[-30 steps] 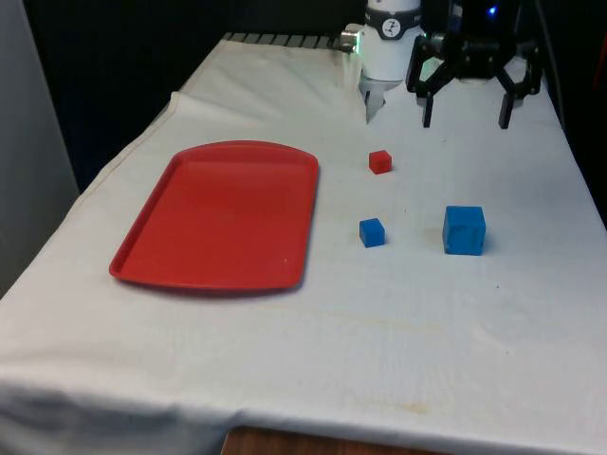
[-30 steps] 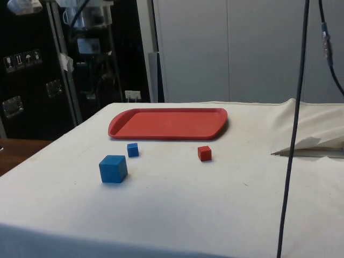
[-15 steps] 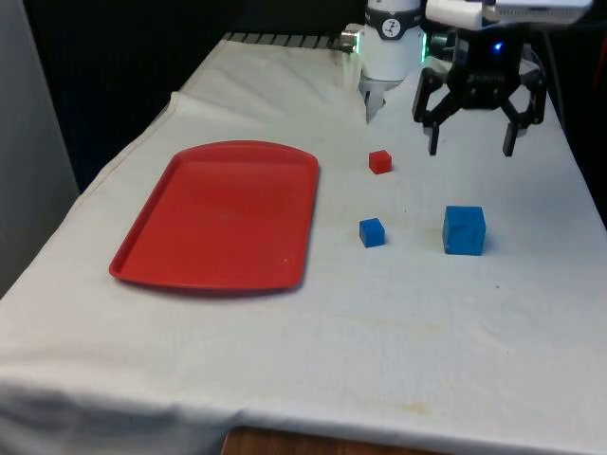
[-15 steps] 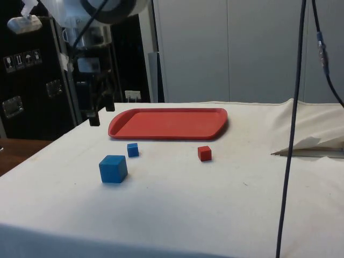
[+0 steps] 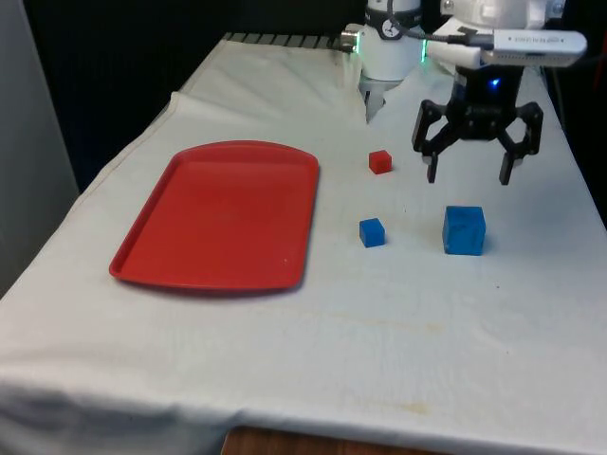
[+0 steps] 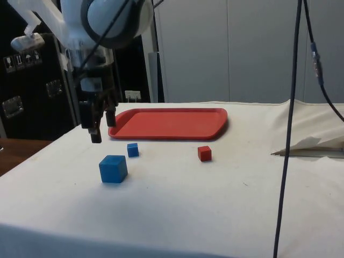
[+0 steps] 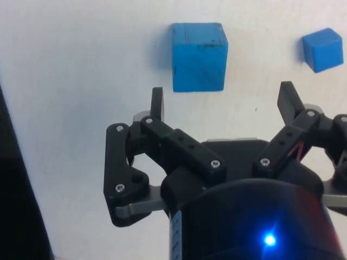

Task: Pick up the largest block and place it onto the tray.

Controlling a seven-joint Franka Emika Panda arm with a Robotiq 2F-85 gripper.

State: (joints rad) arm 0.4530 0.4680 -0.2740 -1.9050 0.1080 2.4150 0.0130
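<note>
Since 1 s ago the gripper (image 5: 469, 177) has come almost straight down, and we now see it hanging high above the large blue block (image 5: 464, 229), fingers spread wide and holding nothing. None of the 3 blocks has shifted. On the front view's left lies the red tray (image 5: 220, 213), bare; the small blue block (image 5: 372, 232) sits between tray and large block, and the small red block (image 5: 380, 162) lies farther back.

From the side, the gripper (image 6: 97, 133) hovers clear of the table, above the large blue block (image 6: 113, 169), with the tray (image 6: 167, 123) well apart from it; 1 s ago it was higher up in this picture.

At the wrist, the open fingers (image 7: 158, 104) point toward the large blue block (image 7: 198, 56), which is not yet between them; the small blue block (image 7: 322, 50) lies off to one side.

We judge the block to be light, rigid and flat-sided, so 2 opposite vertical faces near mid-height should give a firm hold.
</note>
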